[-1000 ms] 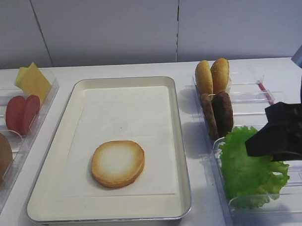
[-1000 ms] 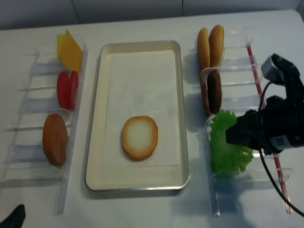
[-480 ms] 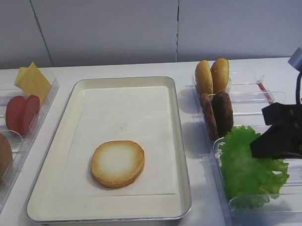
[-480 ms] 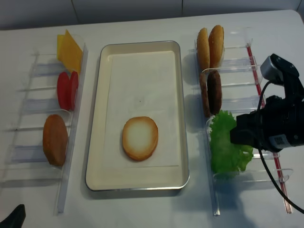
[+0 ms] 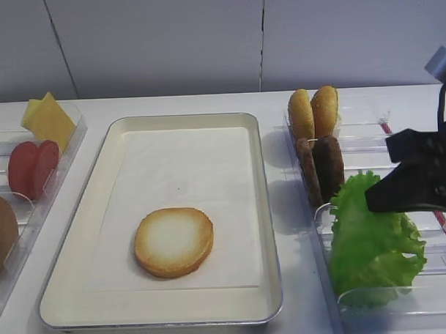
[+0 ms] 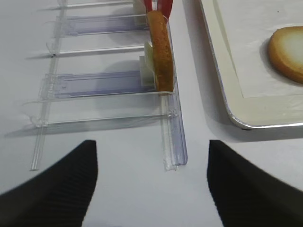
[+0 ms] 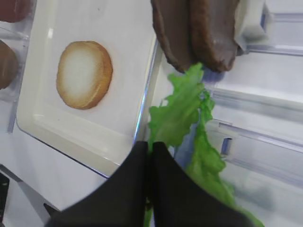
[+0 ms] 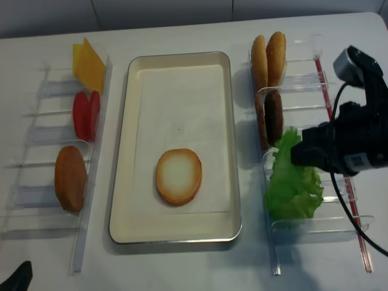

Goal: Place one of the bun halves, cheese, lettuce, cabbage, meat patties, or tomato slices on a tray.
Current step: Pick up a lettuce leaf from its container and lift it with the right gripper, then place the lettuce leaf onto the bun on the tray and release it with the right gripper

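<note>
Lettuce (image 5: 372,239) in the right-hand bin now stands taller than a second ago, its top edge pinched by the right gripper (image 7: 150,150), whose fingers have pressed together, so the leaf seems ready to travel left to the tray (image 5: 264,180) beside the bun half (image 5: 173,241).

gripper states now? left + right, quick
Left gripper: open, holding nothing.
Right gripper: shut on the lettuce, pinching one leaf at its edge.

Right gripper (image 7: 150,149) jaws pressed together, left gripper (image 6: 151,156) jaws spread wide
</note>
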Robot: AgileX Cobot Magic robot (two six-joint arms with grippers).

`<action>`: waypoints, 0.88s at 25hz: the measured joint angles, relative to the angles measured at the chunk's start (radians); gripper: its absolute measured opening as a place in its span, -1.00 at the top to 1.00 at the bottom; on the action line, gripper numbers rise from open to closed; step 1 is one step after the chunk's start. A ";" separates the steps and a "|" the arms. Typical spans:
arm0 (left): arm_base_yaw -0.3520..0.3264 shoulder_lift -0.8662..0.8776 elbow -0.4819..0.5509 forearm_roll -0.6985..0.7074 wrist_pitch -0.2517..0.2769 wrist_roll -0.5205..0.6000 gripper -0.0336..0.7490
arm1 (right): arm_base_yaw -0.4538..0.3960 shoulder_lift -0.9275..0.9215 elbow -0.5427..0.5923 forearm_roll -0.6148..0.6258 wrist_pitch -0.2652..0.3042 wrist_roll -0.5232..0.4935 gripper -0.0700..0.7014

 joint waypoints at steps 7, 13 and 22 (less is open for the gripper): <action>0.000 0.000 0.000 0.000 0.000 0.000 -0.32 | 0.000 0.000 -0.058 0.019 0.057 0.000 0.69; 0.000 0.000 0.000 0.000 0.000 0.000 -0.32 | 0.095 0.000 -0.107 0.020 0.053 0.046 0.69; 0.000 0.000 0.000 0.000 0.000 0.000 -0.32 | 0.339 0.000 -0.165 -0.028 -0.132 0.190 0.69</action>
